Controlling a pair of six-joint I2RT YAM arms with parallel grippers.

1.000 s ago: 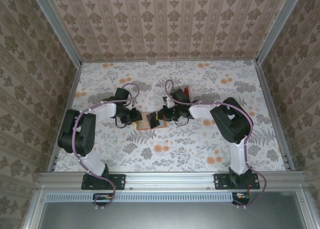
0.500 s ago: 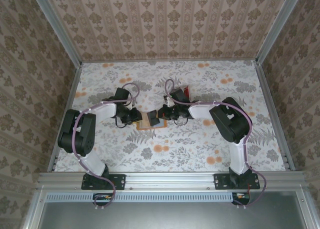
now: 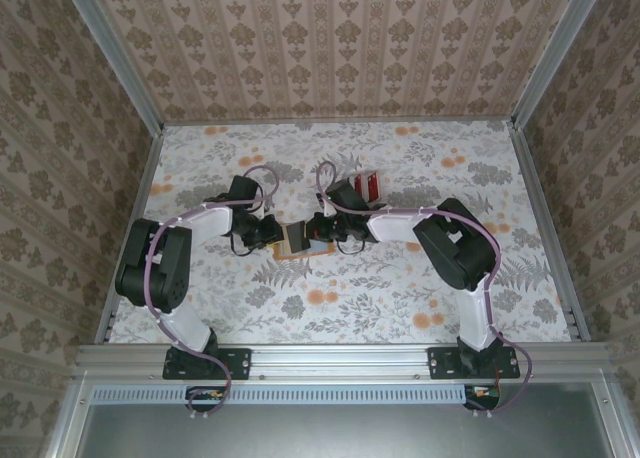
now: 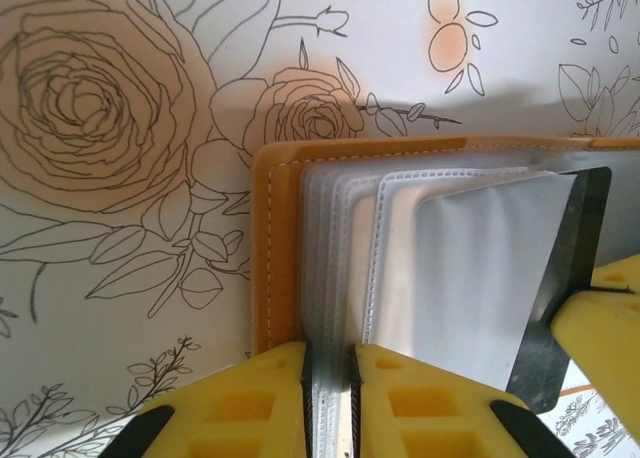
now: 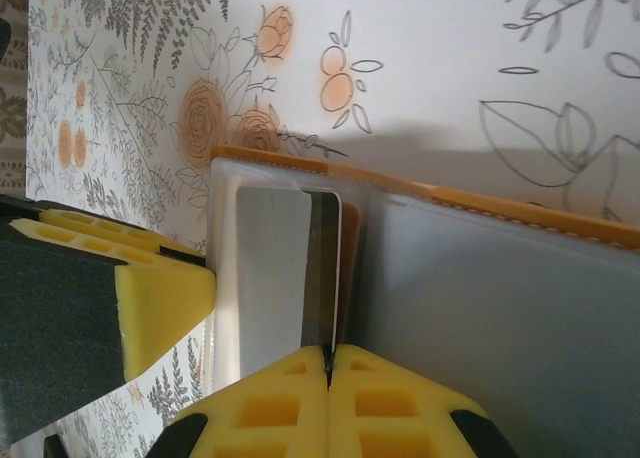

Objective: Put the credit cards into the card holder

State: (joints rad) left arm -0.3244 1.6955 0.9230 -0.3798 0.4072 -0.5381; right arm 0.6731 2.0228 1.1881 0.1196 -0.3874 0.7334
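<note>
The orange card holder (image 3: 291, 245) lies open on the table between both arms. In the left wrist view its orange cover (image 4: 272, 258) frames pale grey sleeves. My left gripper (image 4: 330, 356) is shut on a few of those sleeves at their near edge. My right gripper (image 5: 328, 351) is shut on the edge of a grey credit card (image 5: 275, 268) with a dark stripe. That card (image 4: 480, 278) stands among the sleeves, its far part inside the holder (image 5: 520, 210). The two grippers (image 3: 272, 233) (image 3: 318, 230) face each other across the holder.
A clear rack with red strips (image 3: 366, 183) stands just behind the right arm's wrist. Patterned walls enclose the floral table (image 3: 400, 298) on three sides. The left gripper's yellow finger (image 5: 150, 298) sits close beside the card in the right wrist view.
The right gripper has moved left with the card, deeper over the holder. The left jaws have narrowed onto the sleeves.
</note>
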